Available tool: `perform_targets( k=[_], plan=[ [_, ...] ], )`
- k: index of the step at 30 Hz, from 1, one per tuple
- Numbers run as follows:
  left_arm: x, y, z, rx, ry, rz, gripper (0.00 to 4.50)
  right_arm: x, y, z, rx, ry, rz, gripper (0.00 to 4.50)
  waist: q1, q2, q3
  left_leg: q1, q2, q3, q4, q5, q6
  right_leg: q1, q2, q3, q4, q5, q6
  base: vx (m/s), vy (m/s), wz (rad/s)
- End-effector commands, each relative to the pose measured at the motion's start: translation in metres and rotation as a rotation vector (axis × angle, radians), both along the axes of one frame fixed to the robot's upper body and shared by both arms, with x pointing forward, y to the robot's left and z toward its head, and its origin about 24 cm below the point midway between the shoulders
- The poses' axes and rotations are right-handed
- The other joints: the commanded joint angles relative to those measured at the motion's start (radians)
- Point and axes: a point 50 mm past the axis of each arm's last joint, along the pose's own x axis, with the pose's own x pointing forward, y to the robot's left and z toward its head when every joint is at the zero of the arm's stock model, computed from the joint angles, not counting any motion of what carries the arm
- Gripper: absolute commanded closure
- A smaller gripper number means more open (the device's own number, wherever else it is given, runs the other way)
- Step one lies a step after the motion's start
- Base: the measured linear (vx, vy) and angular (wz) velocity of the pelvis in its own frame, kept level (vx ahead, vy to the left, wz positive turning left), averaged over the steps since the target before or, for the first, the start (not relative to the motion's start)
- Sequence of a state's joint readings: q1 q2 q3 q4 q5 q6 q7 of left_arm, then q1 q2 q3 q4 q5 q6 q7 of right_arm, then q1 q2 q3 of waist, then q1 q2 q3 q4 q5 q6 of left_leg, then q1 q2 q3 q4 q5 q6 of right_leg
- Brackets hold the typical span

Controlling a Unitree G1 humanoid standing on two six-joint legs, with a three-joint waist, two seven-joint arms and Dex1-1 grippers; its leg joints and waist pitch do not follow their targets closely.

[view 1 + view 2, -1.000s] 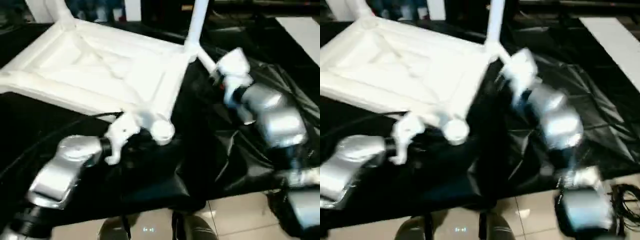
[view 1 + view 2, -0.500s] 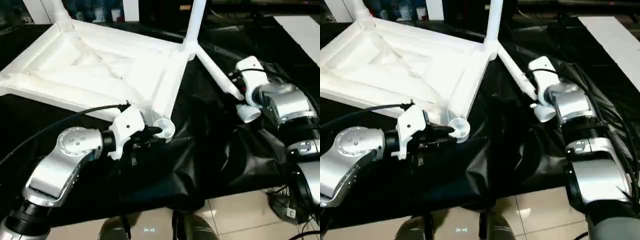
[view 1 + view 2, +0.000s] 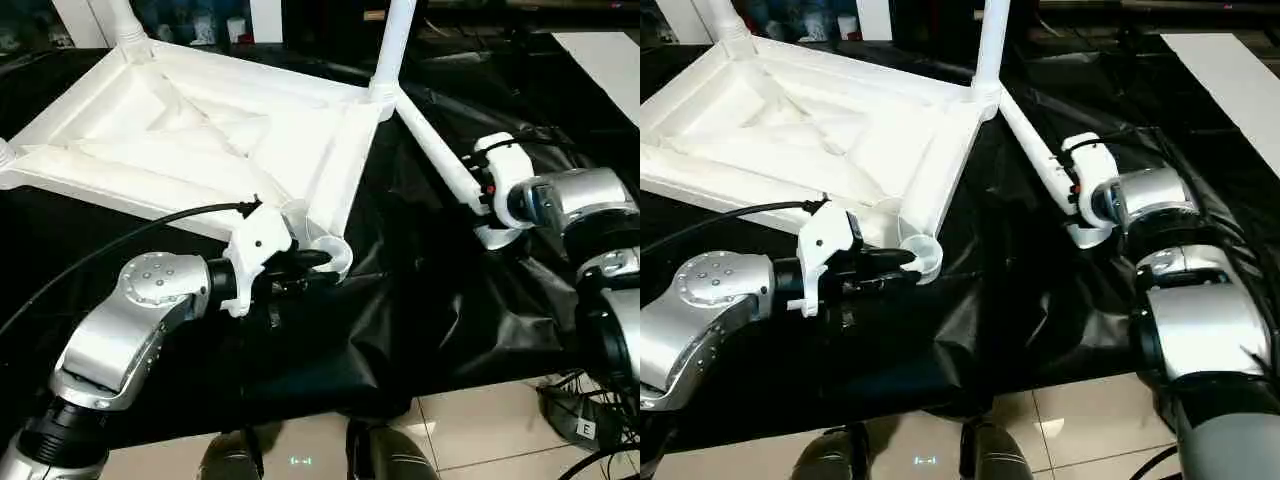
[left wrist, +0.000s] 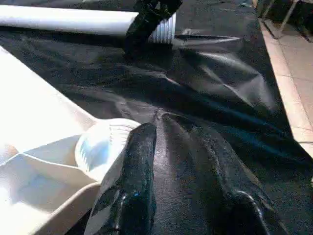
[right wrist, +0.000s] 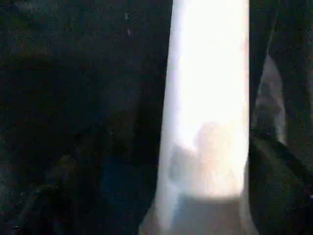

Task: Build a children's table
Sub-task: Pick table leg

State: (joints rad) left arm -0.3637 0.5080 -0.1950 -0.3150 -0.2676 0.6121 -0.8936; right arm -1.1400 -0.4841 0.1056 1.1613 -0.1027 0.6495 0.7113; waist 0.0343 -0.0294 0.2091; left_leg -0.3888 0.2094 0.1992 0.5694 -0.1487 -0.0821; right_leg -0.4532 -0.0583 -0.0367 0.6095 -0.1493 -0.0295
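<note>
Since a second ago, the right arm has swung from above the loose leg down to its flared end, and the left gripper has closed in on the tabletop's near corner socket. Seen from the head camera, the white tabletop lies upside down on a black sheet, ribbed underside up, with two legs standing upright in its far corners. The loose leg lies flat on the sheet, running from the far right corner toward the right gripper, which sits at its flared end; whether its fingers are apart or pressed on the leg cannot be told. The left wrist view shows that gripper's two black fingers partly apart, one lying against the socket's rim and the other beside it over the sheet, with the loose leg's ribbed end and a dark gripper beyond. The right wrist view looks along the white leg, dark sheet on both sides
</note>
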Motion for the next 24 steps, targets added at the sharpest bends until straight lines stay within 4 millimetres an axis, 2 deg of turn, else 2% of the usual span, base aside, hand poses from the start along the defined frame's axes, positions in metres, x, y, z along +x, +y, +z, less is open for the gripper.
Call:
perform_targets(
  k=[1,6,10,11,14,16,24],
  plan=[
    [-0.005,-0.004,0.004,0.008,-0.014,-0.042,3.08,-0.007,-0.006,-0.015,-0.014,0.079,-0.004,0.83,0.0,0.004,-0.082,0.018,0.013,-0.003,-0.044,-0.182,0.044,0.068,-0.054,0.041,-0.061,-0.218,-0.263,0.0,0.0,0.0],
    [-0.008,-0.004,0.003,0.018,-0.001,-0.051,3.08,-0.011,-0.013,-0.02,-0.035,0.11,-0.009,1.27,0.0,0.002,-0.08,0.019,0.014,-0.002,-0.045,-0.189,0.046,0.065,-0.055,0.041,-0.063,-0.243,-0.262,0.0,0.0,0.0],
    [-0.008,-0.002,0.003,0.023,0.0,-0.046,3.08,-0.011,-0.014,-0.021,-0.027,0.105,-0.029,1.46,-0.001,0.002,-0.079,0.019,0.014,-0.003,-0.045,-0.197,0.042,0.064,-0.055,0.04,-0.064,-0.261,-0.256,0.0,0.0,0.0],
    [-0.008,-0.001,0.004,0.033,-0.003,-0.043,3.08,-0.011,-0.015,-0.022,-0.024,0.106,-0.027,1.74,-0.001,0.002,-0.08,0.019,0.014,-0.003,-0.045,-0.197,0.041,0.064,-0.055,0.04,-0.064,-0.262,-0.255,0.0,0.0,0.0],
    [-0.007,0.0,0.004,0.033,-0.003,-0.042,3.08,-0.011,-0.015,-0.021,-0.013,0.101,-0.03,1.84,0.0,0.004,-0.082,0.019,0.013,-0.003,-0.045,-0.191,0.042,0.065,-0.055,0.04,-0.063,-0.25,-0.256,0.0,0.0,0.0],
    [-0.007,0.0,0.004,0.032,-0.005,-0.041,3.08,-0.011,-0.015,-0.021,-0.011,0.097,-0.031,2.09,0.0,0.004,-0.082,0.019,0.014,-0.002,-0.044,-0.192,0.043,0.064,-0.054,0.04,-0.063,-0.244,-0.26,0.0,0.0,0.0],
    [0.0,0.0,0.006,-0.008,-0.023,0.013,3.08,-0.013,-0.029,-0.019,0.147,0.026,-0.163,2.55,0.0,0.0,-0.085,0.019,0.012,-0.001,-0.043,-0.199,0.044,0.065,-0.052,0.04,-0.064,-0.251,-0.255,0.0,0.0,0.0]
  ],
)
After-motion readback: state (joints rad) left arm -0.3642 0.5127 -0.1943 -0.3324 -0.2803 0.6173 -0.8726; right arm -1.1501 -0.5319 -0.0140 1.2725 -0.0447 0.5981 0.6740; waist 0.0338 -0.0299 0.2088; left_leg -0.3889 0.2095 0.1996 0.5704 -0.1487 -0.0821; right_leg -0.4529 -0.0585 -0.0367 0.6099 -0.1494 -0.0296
